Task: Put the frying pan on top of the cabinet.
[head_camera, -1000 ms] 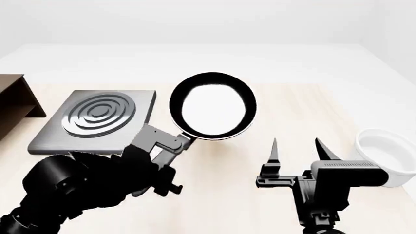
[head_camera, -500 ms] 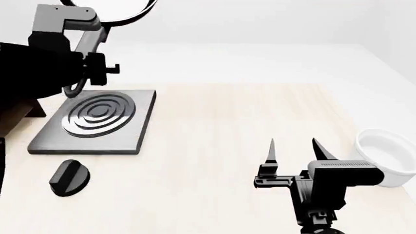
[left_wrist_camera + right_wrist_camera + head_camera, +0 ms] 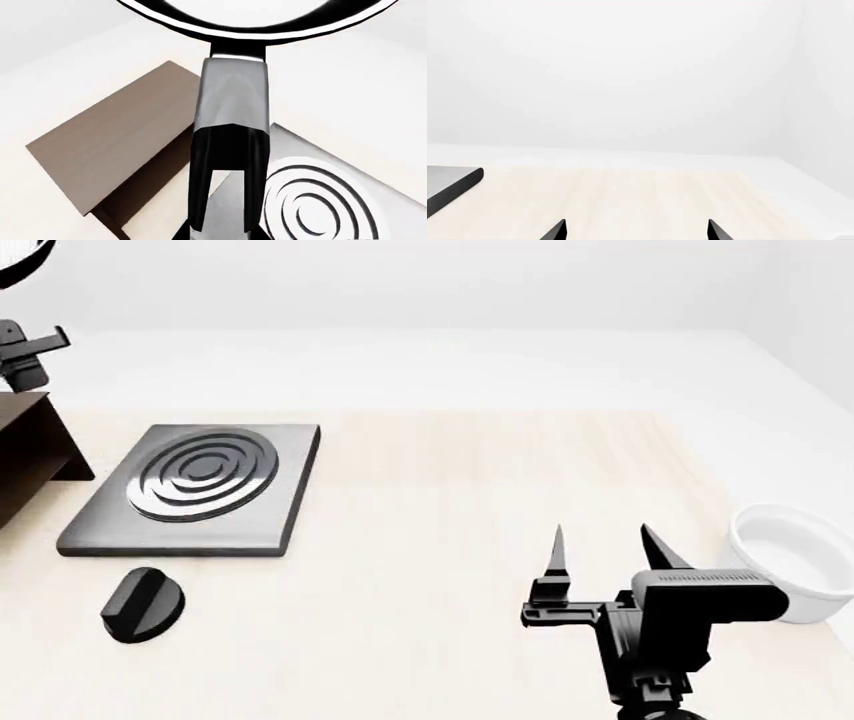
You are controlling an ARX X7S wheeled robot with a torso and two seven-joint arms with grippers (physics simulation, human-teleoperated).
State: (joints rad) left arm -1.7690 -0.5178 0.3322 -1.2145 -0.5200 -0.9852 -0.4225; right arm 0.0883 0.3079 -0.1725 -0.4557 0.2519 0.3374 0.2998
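Frying pan (image 3: 257,20): I see its black rim and grey handle held aloft by my left end effector (image 3: 227,200), whose dark fingers are clamped on the handle; below it lie the brown cabinet (image 3: 107,150) and, just beside that, the ringed hotplate (image 3: 320,200). In the head view the pan shows only as a rim sliver at the upper left corner, above the cabinet's edge (image 3: 27,455). My right end effector (image 3: 607,545) hangs over the table (image 3: 441,510) with fingers spread, empty, near the white bowl (image 3: 794,550). A black knob (image 3: 140,605) lies before the hotplate.
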